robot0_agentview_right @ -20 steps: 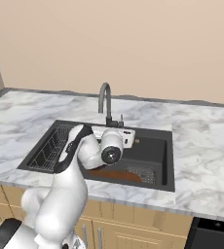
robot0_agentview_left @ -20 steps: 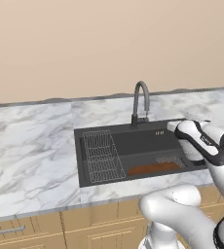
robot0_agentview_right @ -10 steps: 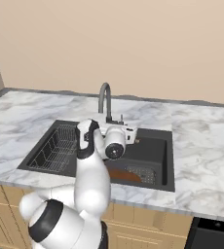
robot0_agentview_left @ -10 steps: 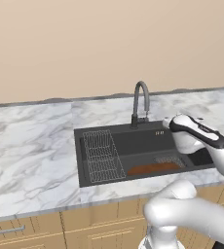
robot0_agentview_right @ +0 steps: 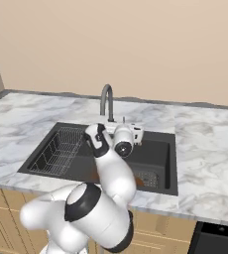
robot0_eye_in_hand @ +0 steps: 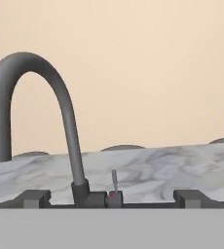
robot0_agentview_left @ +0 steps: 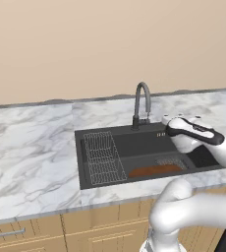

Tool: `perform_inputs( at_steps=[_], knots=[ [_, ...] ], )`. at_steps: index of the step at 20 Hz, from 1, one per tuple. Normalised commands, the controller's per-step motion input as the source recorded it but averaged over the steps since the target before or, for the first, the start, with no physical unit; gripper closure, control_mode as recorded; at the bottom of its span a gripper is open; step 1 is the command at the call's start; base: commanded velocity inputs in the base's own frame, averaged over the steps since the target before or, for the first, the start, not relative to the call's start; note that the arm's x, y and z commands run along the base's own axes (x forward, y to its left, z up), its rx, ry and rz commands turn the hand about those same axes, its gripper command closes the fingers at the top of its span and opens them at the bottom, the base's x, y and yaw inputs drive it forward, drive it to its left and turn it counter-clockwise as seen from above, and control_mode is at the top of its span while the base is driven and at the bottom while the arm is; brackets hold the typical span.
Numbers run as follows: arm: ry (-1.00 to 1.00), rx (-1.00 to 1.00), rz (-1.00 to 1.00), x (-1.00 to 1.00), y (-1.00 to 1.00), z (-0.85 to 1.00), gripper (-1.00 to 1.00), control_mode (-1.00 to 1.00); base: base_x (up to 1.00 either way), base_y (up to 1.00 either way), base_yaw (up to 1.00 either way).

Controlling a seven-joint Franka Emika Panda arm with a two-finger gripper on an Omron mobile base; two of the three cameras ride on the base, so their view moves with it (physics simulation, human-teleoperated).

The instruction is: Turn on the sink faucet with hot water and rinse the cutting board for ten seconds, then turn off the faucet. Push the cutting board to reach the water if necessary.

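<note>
A black rectangular sink sits in a white-grey marbled counter against a plain beige wall. At its back rim stands the sink faucet, a dark grey gooseneck with a tall arched spout. In the hand view its small silver lever stands upright just beside the base. A grey wire rack fills the left part of the basin. The reddish-brown cutting board lies flat on the basin floor near the front wall, beside a mesh drain strainer. The white arm's gripper hovers over the sink, pointed at the faucet base; the fingertips stand well apart, spread and holding nothing.
</note>
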Motion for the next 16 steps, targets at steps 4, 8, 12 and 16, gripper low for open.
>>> perform_inputs(
  at_steps=[4,8,12,16],
  knots=[
    [0.0,0.0,0.0,0.25,0.0,-0.23,-1.0,-1.0,0.0,0.0,0.0],
    [0.0,0.0,0.0,0.22,0.02,-0.2,-1.0,-1.0,0.0,0.0,0.0],
    [0.0,0.0,0.0,0.26,0.01,-0.2,-1.0,-1.0,0.0,0.0,0.0],
    [0.0,0.0,0.0,0.21,0.0,-0.14,-1.0,-1.0,0.0,0.0,0.0]
  ],
)
